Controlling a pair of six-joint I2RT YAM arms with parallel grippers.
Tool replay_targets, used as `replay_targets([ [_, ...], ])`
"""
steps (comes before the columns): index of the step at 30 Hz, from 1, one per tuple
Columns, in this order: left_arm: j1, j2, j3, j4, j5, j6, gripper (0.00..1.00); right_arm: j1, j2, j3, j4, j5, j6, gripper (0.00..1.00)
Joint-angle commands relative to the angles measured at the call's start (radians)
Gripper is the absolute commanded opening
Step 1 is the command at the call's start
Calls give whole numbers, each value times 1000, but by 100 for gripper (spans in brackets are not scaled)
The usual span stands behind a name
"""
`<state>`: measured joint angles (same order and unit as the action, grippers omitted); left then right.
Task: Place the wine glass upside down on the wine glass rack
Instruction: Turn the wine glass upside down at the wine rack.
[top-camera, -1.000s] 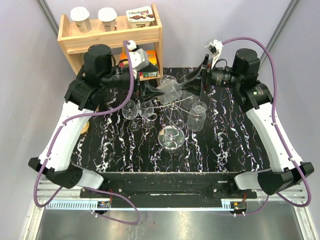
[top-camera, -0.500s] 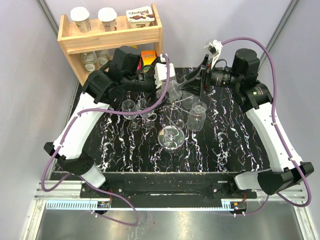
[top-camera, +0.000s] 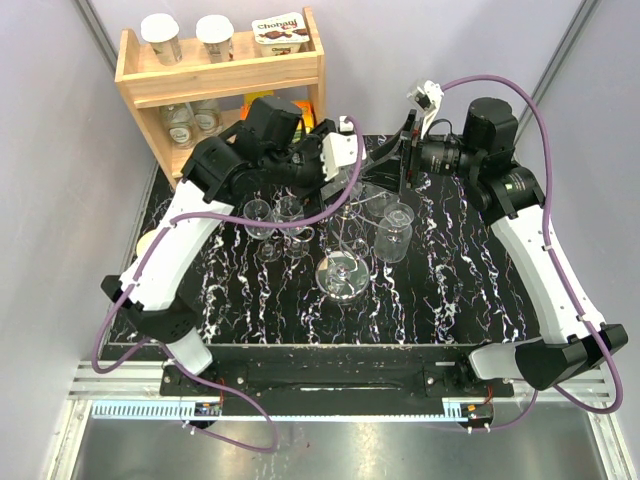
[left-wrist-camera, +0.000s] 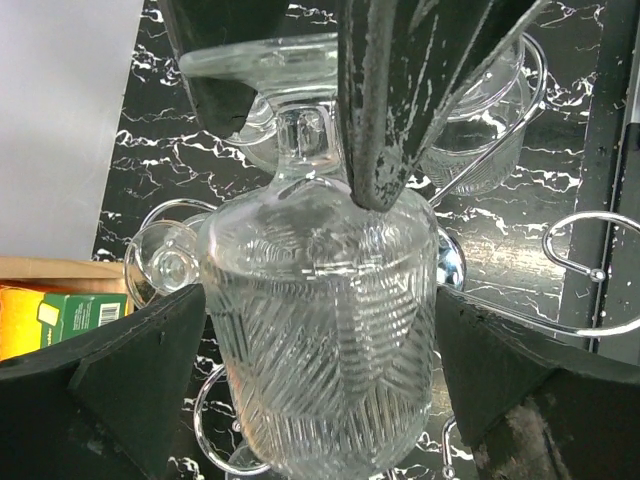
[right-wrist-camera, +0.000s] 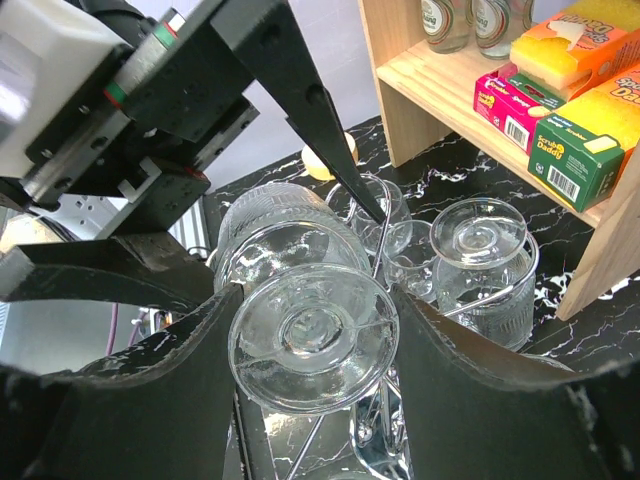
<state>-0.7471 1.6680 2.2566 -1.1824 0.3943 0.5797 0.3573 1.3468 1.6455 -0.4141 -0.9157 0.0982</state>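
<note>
A ribbed clear wine glass (left-wrist-camera: 320, 330) hangs tilted over the wine glass rack (top-camera: 343, 262), a silver wire stand with a shiny disc base. My right gripper (right-wrist-camera: 315, 300) is shut on the glass's round foot (right-wrist-camera: 312, 338), one finger on each side. The left gripper (left-wrist-camera: 320, 300) stands open, its fingers flanking the bowl with slim gaps. In the top view the glass (top-camera: 375, 196) lies between the left gripper (top-camera: 358, 183) and the right gripper (top-camera: 403, 170). The right gripper's dark fingers (left-wrist-camera: 390, 100) show at the foot in the left wrist view.
Other glasses hang upside down on the rack (top-camera: 258, 218) (top-camera: 395, 232) (right-wrist-camera: 480, 250). A wooden shelf (top-camera: 220, 70) at the back left carries yogurt cups, jars and boxed sponges (right-wrist-camera: 560, 130). Wire scroll arms (left-wrist-camera: 590, 250) curl close round the held glass.
The left arm has swung from the back left towards the centre, bringing its open fingers round the glass bowl. The right arm and the glass have stayed put.
</note>
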Motion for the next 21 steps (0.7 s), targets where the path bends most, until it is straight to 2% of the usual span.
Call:
replay_targets([
  [1,-14,15,38,6,-38,12,99,6,-18,37,24,18,-15,0],
  [5,-20,29,50,-5,-43,12,96,8,-20,31,24,18,-17,0],
  [13,-20,35,49,-11,-38,9,77,8,-24,34,20,18,-23,0],
  [18,-20,30,40,-22,-45,12,73,8,-28,36,17,20,-28,0],
  [21,-20,29,43,-22,-48,12,67,8,-26,33,17,18,-28,0],
])
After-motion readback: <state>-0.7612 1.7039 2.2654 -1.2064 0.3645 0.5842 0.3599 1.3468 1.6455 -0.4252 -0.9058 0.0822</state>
